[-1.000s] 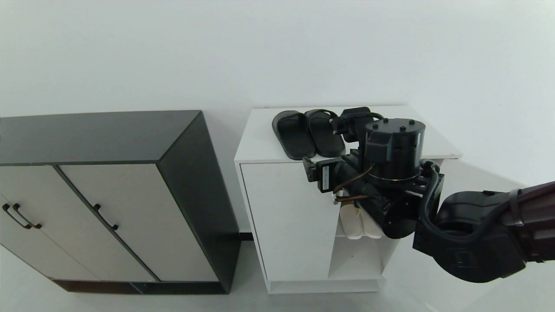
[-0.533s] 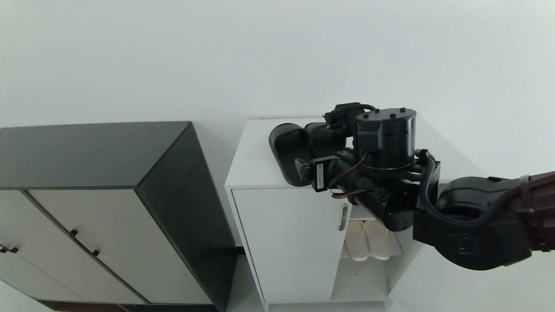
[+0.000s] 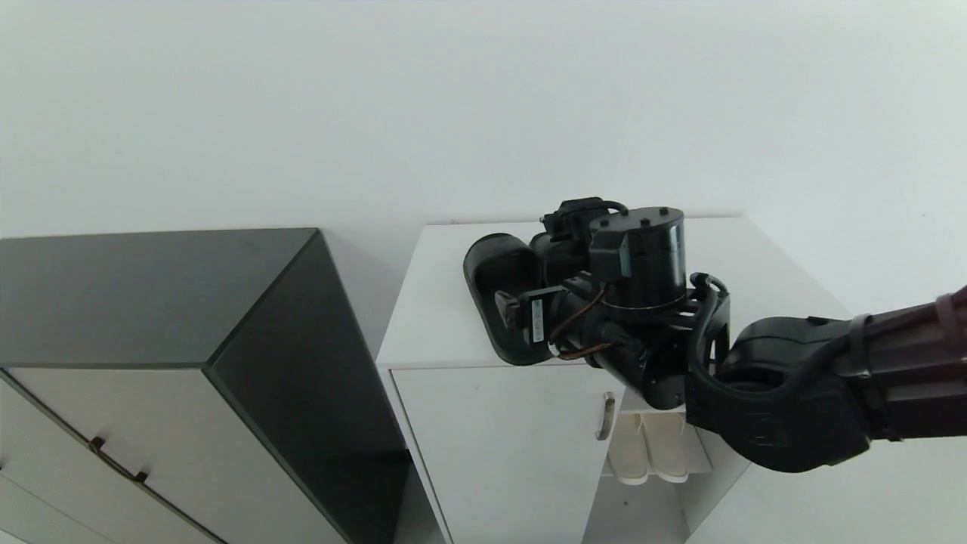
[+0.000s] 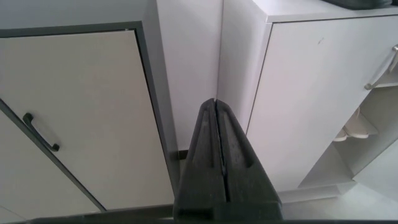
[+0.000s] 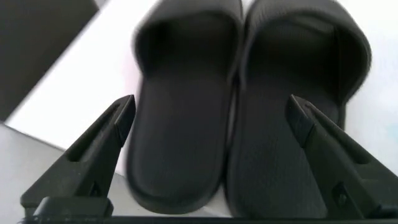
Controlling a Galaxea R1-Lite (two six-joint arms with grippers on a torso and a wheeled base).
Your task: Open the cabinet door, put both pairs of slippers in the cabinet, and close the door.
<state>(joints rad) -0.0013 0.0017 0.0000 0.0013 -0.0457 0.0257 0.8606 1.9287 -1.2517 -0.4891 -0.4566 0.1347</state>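
Observation:
A pair of black slippers [image 3: 498, 302] [image 5: 177, 124] lies on top of the white cabinet [image 3: 430, 317]. My right gripper [image 5: 211, 162] is open just above them, one finger outside the left slipper, the other over the right one. In the head view the right wrist covers most of the right-hand slipper. A pair of white slippers [image 3: 648, 457] [image 4: 354, 127] rests on a shelf in the cabinet's open right half. The white door [image 3: 498, 453] with its metal handle [image 3: 604, 415] covers the left half. My left gripper [image 4: 216, 106] is shut and holds nothing, low before the gap between the two cabinets.
A larger cabinet with a black top [image 3: 151, 295] and beige doors [image 4: 81, 118] with dark handles stands close to the left of the white one. A plain white wall runs behind both. Bare cabinet top lies to the right of the slippers.
The head camera has shifted, so both cabinets sit lower and larger in view. My right gripper has moved left, from beside the black slippers to over them.

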